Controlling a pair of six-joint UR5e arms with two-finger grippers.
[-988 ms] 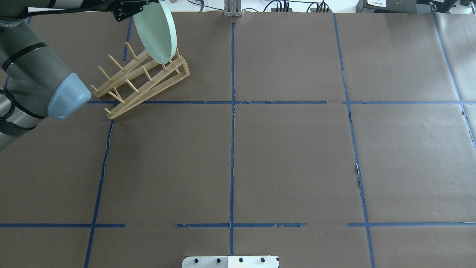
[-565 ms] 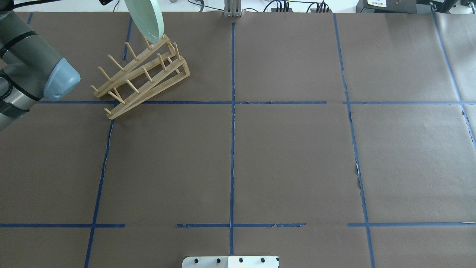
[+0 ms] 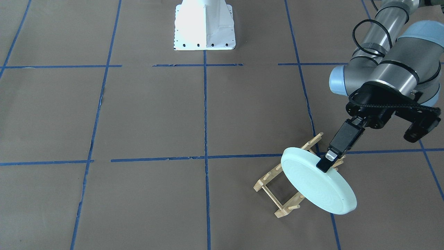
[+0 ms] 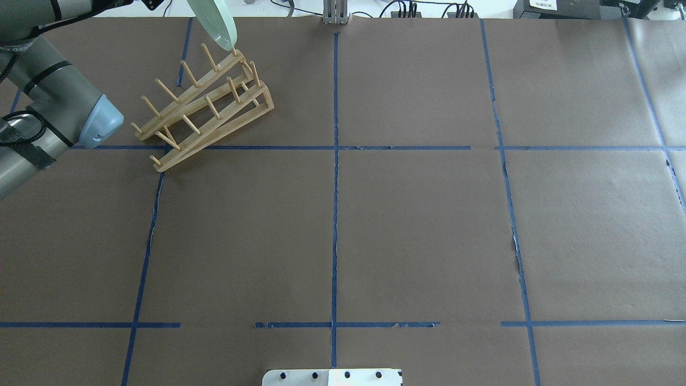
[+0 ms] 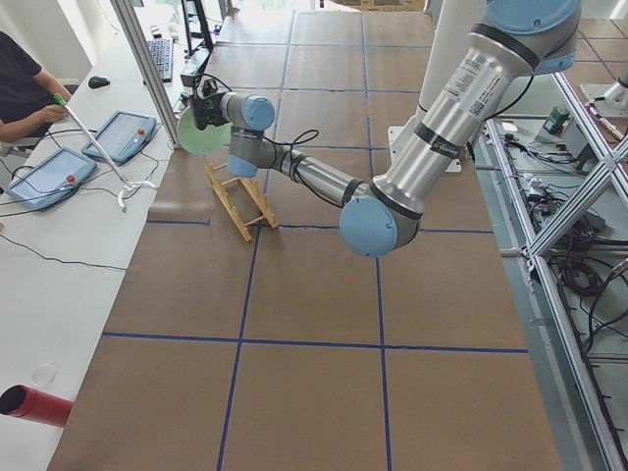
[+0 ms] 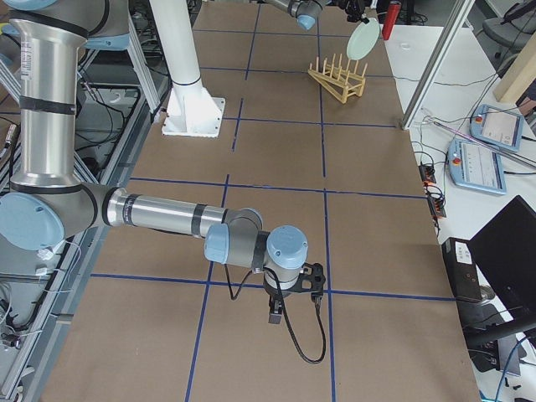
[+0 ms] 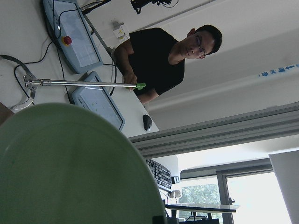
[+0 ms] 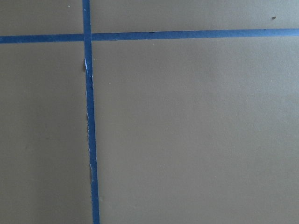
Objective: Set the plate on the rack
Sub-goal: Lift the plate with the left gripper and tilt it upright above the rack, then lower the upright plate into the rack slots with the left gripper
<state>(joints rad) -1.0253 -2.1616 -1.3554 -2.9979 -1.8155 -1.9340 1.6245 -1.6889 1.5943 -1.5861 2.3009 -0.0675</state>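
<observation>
Exterior front-facing: plate (image 3: 315, 189) in left pincer (image 3: 325, 166)

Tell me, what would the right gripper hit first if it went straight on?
The right gripper points straight down, so it would likely meet the brown table first, near the blue tape.

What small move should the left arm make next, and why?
Probably lower the plate slightly, edge-first, toward the rack: the left gripper grips its rim, and it hangs tilted above the rack's far end, not yet between pegs.
</observation>
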